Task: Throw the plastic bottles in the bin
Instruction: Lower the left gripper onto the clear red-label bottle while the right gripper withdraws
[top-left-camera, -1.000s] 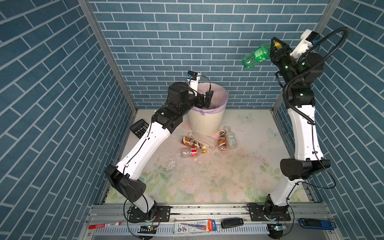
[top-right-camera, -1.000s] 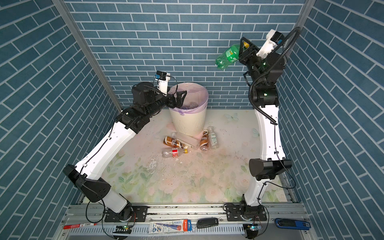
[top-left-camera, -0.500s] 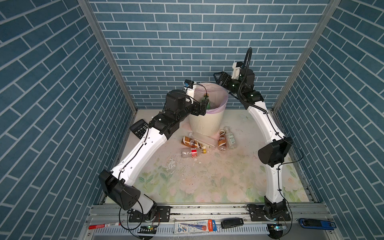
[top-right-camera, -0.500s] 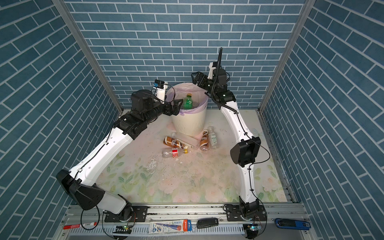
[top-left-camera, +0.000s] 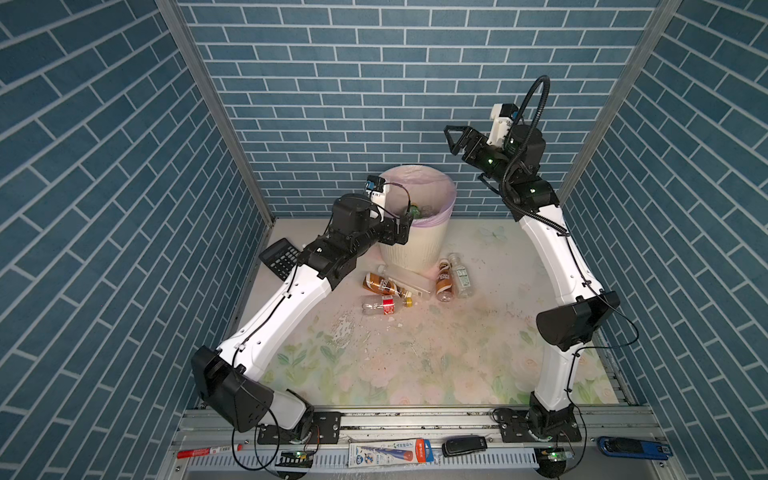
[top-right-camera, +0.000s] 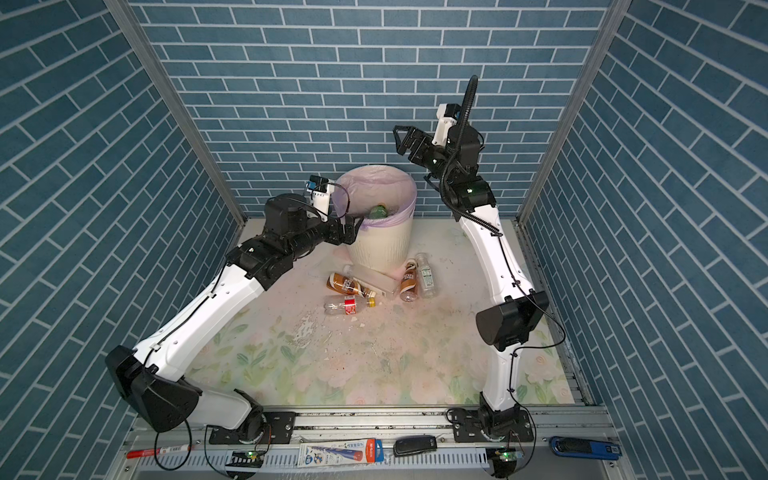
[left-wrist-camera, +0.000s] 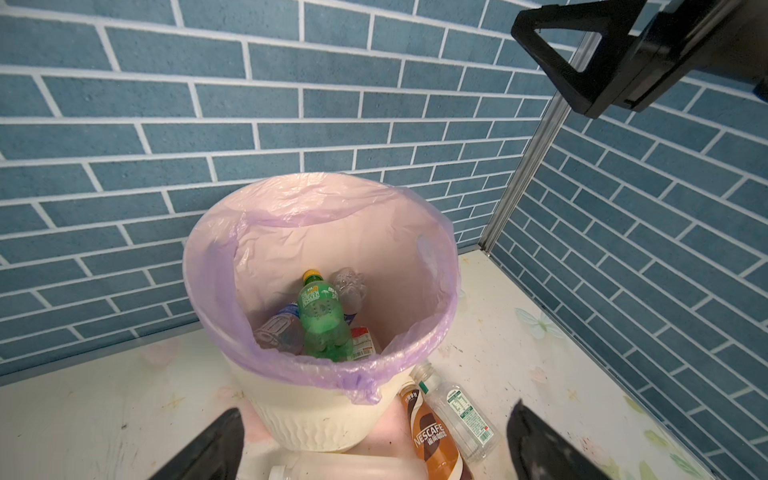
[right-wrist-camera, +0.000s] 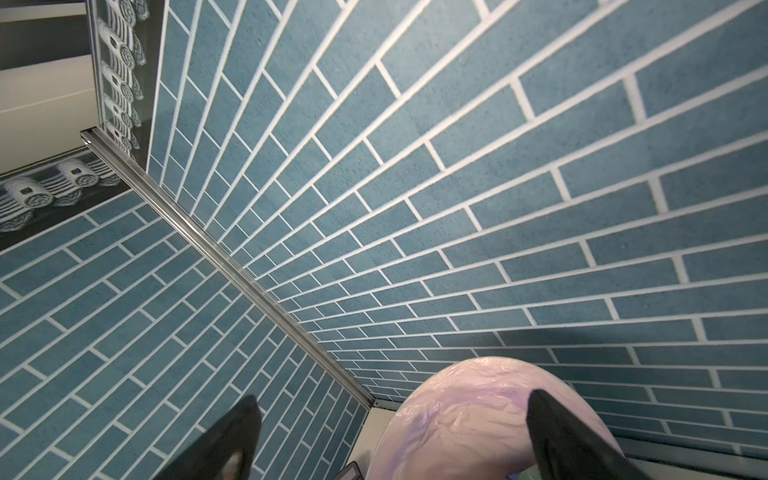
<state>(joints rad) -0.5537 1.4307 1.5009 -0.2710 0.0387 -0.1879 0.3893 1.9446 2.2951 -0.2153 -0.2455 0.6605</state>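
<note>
The green bottle (left-wrist-camera: 322, 320) has left the right hand (top-left-camera: 453, 140) and now lies inside the bin (left-wrist-camera: 311, 415), neck up among other plastic bottles. That hand has drawn back, up and to the right of the bin, its fingers spread with nothing between them. The left hand (top-left-camera: 402, 227) hovers at the bin's near rim, spread wide too and empty. On the worktop (top-left-camera: 415, 365) just in front of the bin lie more bottles: two brown-labelled ones (top-left-camera: 380, 284) (top-left-camera: 444, 278), a clear one (top-left-camera: 462, 276) and a red-labelled one (top-left-camera: 382, 306).
</note>
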